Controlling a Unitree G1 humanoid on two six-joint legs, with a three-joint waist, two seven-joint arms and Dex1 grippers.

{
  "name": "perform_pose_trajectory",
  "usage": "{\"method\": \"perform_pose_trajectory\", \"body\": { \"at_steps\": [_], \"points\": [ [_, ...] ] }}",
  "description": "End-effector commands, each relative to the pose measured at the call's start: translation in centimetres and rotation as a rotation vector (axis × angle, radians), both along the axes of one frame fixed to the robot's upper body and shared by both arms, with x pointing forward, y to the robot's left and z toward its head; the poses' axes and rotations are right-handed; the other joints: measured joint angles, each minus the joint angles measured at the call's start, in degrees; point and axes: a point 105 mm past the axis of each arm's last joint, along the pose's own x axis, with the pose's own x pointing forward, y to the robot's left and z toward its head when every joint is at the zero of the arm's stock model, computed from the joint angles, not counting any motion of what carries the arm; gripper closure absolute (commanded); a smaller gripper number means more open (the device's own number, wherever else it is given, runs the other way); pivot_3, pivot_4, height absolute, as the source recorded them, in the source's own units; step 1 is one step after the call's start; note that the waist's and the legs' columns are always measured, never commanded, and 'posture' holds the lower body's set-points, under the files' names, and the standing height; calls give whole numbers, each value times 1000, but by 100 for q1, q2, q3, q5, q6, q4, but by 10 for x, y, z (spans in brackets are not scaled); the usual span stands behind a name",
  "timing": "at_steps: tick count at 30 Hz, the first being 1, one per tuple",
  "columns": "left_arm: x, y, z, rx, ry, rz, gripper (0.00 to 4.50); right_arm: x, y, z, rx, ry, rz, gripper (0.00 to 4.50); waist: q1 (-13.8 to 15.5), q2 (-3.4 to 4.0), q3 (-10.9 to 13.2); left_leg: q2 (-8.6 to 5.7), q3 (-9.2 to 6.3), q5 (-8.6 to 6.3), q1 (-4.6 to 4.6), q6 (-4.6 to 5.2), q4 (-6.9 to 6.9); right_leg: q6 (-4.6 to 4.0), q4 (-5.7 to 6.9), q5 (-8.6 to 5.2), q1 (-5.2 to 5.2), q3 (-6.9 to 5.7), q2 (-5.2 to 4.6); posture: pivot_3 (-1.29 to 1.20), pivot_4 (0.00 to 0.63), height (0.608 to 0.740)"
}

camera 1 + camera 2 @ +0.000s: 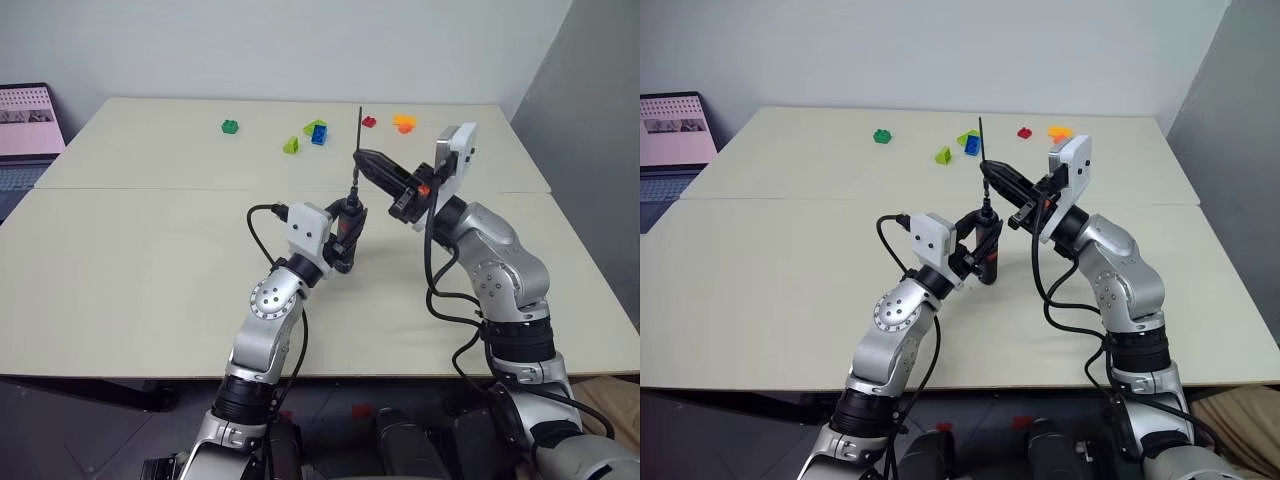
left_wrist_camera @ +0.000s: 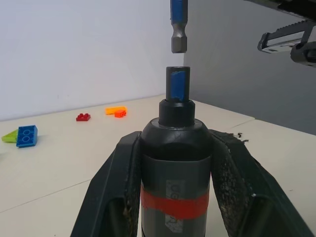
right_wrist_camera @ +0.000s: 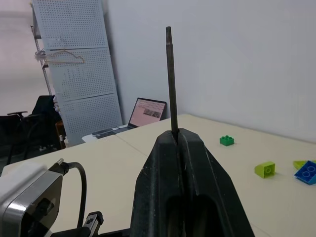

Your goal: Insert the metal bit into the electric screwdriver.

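My left gripper (image 2: 175, 139) is shut on the electric screwdriver (image 2: 175, 168), a black cylinder with a red band, held upright with its blue-lined socket at the top. Straight above it my right gripper (image 1: 364, 160) is shut on the metal bit (image 3: 171, 79), a thin dark rod held roughly vertical. In the left wrist view the bit's lower end (image 2: 178, 34) hangs just over the socket, with a small gap between them. Both hands meet above the middle of the table (image 1: 150, 250), the screwdriver (image 1: 349, 225) sitting below the bit (image 1: 359, 130).
Small toy bricks lie at the table's far side: green (image 1: 230, 126), lime (image 1: 291, 146), blue (image 1: 318, 134), red (image 1: 369, 122) and orange (image 1: 404, 123). A laptop (image 1: 28, 130) stands at the far left. A seam runs across between two tabletops.
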Motion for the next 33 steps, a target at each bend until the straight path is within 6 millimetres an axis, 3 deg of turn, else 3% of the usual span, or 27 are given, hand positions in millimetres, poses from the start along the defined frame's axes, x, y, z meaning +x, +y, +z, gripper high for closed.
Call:
{"method": "perform_pose_trajectory", "body": {
  "at_steps": [1, 24, 33],
  "points": [
    [-2, -1, 2, 5, -7, -6, 2862, -5, 1, 14, 13, -63, 16, 4500, 0, 0, 0, 0, 0, 0, 0, 0, -1, 0, -3, 0, 0, 0, 0, 0, 150, 740],
    [-3, 0, 2, 7, -5, -4, 2862, -3, 1, 1, -15, -36, 14, 4500, 0, 0, 0, 1, 0, 0, -3, 0, -13, 1, -29, 1, 4, 0, -1, 0, 150, 740],
    [-3, 2, 0, 13, -1, -3, 2862, -7, -3, 18, 63, -50, 21, 4500, 1, 0, 0, 1, 0, 0, -3, 0, -15, 2, -31, 2, 4, 0, -1, 0, 150, 740]
  ]
}}
